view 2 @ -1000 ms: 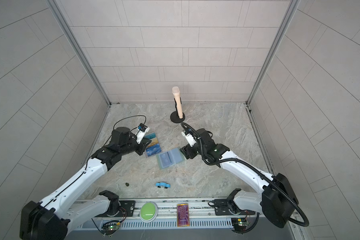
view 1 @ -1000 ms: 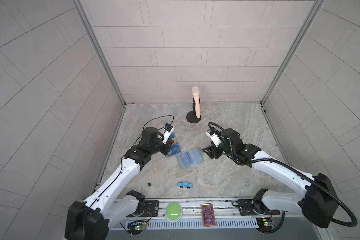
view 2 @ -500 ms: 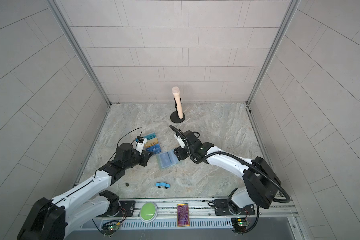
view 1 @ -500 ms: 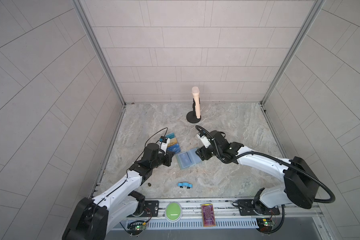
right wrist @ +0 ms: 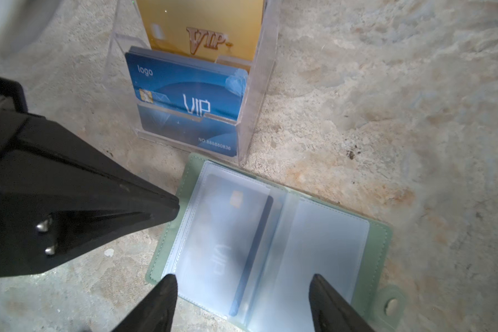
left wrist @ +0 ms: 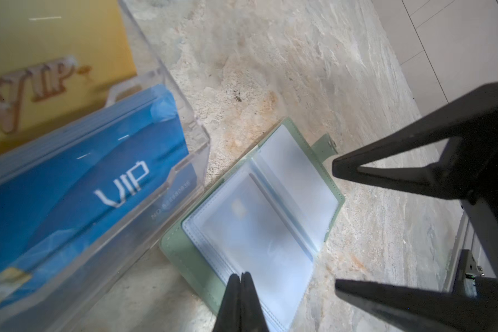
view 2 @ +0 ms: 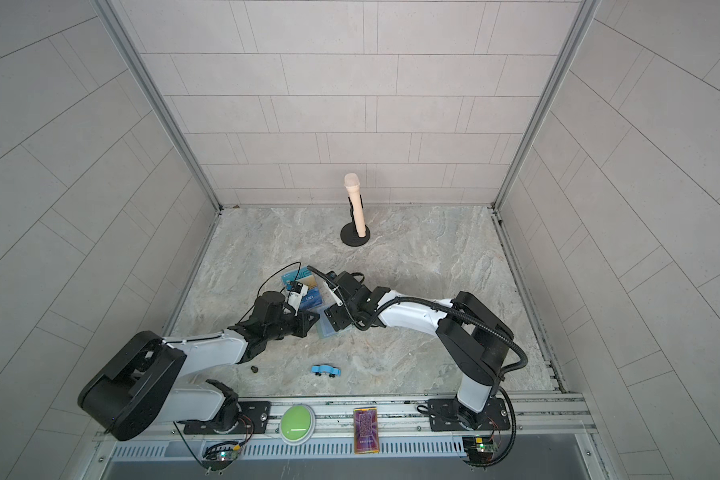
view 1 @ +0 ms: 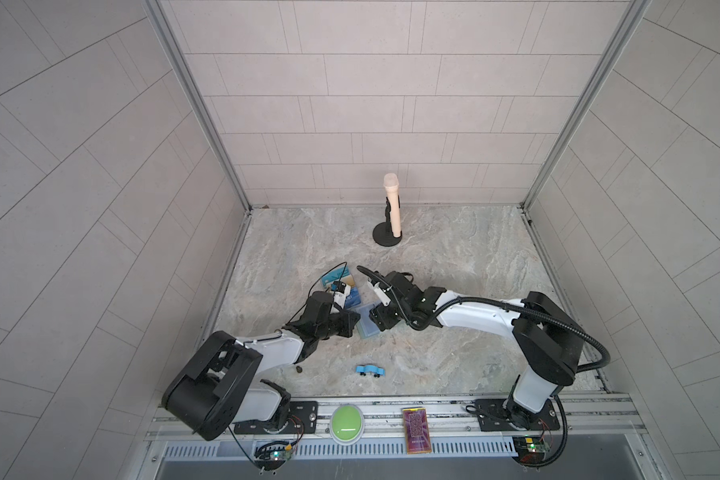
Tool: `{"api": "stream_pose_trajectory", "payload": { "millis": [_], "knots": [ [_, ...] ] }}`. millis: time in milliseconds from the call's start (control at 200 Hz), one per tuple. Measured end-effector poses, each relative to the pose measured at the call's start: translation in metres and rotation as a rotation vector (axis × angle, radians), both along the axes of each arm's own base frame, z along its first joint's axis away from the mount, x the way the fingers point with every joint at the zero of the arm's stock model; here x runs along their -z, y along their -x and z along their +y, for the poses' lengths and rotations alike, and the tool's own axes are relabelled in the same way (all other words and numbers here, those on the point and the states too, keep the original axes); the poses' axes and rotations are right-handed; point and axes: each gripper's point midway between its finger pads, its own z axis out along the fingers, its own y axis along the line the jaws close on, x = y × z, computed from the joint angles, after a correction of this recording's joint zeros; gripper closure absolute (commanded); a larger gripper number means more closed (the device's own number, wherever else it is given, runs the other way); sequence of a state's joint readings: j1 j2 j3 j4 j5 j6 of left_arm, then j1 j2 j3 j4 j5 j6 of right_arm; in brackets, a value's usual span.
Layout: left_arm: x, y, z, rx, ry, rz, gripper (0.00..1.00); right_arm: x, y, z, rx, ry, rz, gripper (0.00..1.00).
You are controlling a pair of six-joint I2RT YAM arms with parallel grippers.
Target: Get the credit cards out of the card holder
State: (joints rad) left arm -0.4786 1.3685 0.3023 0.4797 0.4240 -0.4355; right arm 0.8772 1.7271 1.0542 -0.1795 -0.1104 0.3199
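While your card holder (view 1: 368, 326) lies open, left jaws pressed together at its nine o'clock, right jaws spread, empty.

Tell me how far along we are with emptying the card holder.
Done: the holder lies open, pages up. In hand: left jaws are shut at a page edge, though whether they pinch anything is unclear; right jaws are open, straddling the holder. Left: at least one card still sits in its sleeve and has to come out.

stand (right wrist: 263, 86) crowds card holder (right wrist: 378, 253), bare tabletop (right wrist: 385, 115) beyond
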Motion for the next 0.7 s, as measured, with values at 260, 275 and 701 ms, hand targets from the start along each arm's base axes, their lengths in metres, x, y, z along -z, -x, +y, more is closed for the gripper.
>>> {"api": "stream_pose_trajectory", "payload": {
  "millis": [260, 275, 701],
  "knots": [
    [-0.005, -0.005, -0.003, -0.008, 0.027, -0.021, 1.00, 0.018, 0.004, 0.002, 0.004, 0.027, 0.016, 0.25],
    [-0.004, -0.005, -0.003, -0.008, 0.026, -0.021, 1.00, 0.019, 0.004, 0.003, 0.004, 0.029, 0.018, 0.25],
    [0.020, 0.016, -0.001, 0.039, 0.008, 0.046, 1.00, 0.036, 0.009, 0.012, -0.011, 0.036, 0.031, 0.23]
  ]
}}
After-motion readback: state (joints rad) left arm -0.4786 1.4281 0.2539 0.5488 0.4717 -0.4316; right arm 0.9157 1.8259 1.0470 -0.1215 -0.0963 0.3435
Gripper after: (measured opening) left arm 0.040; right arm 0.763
